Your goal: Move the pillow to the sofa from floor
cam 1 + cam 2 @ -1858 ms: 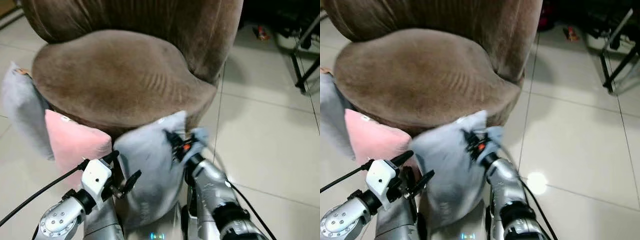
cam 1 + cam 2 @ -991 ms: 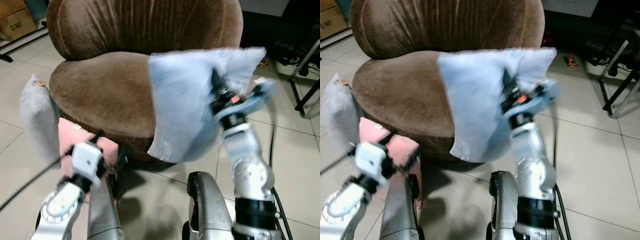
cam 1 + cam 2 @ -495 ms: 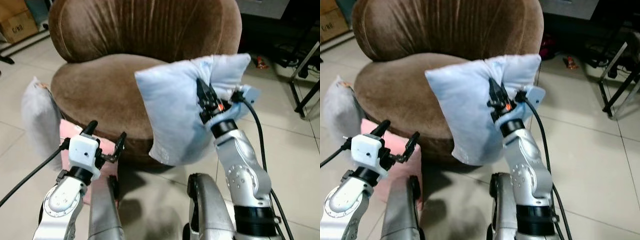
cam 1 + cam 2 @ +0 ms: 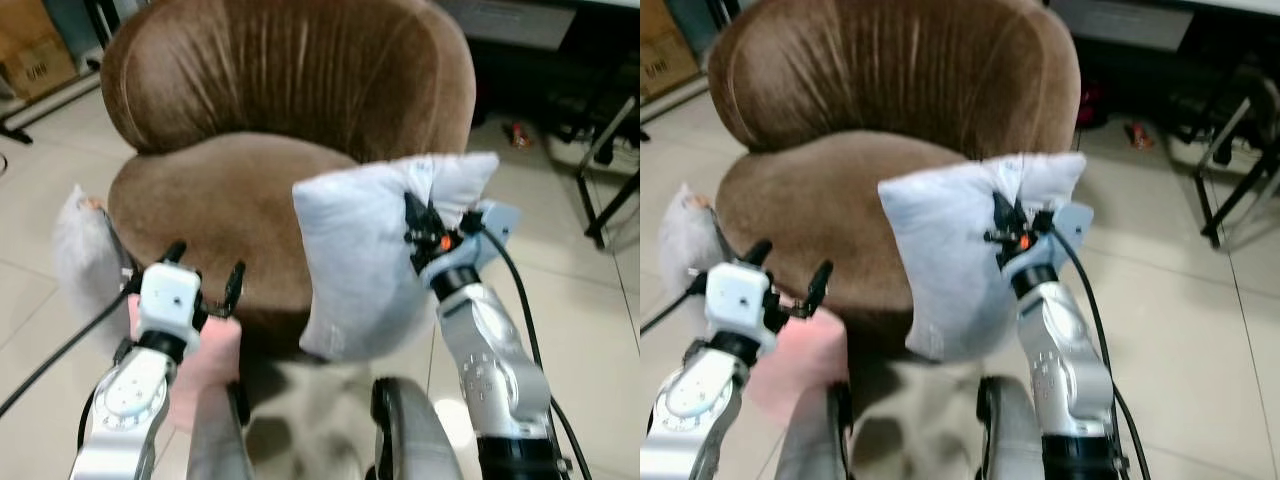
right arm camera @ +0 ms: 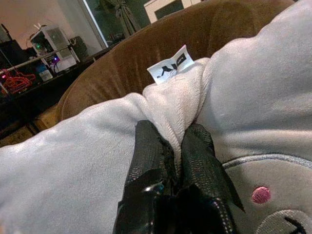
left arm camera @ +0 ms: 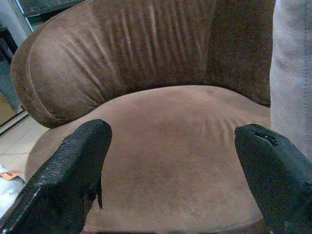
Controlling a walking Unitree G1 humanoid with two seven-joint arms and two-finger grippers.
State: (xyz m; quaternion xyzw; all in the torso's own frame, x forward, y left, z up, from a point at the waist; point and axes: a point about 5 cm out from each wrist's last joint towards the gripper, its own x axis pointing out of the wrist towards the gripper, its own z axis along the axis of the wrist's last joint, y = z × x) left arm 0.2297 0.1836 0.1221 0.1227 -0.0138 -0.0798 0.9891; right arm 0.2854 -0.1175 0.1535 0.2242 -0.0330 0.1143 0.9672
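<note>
Since half a second earlier, your right gripper had carried the grey pillow slightly lower, hanging at the brown sofa seat's front edge, off the floor. Its fingers were pinched shut on a bunched fold near the label. It looked soft and light, sagging freely. Your left gripper hung spread, empty.

My arms are silver, round-jointed, black cables trailing. Left gripper: white housing, black fingers. Right gripper: black fingers, red-orange light.
</note>
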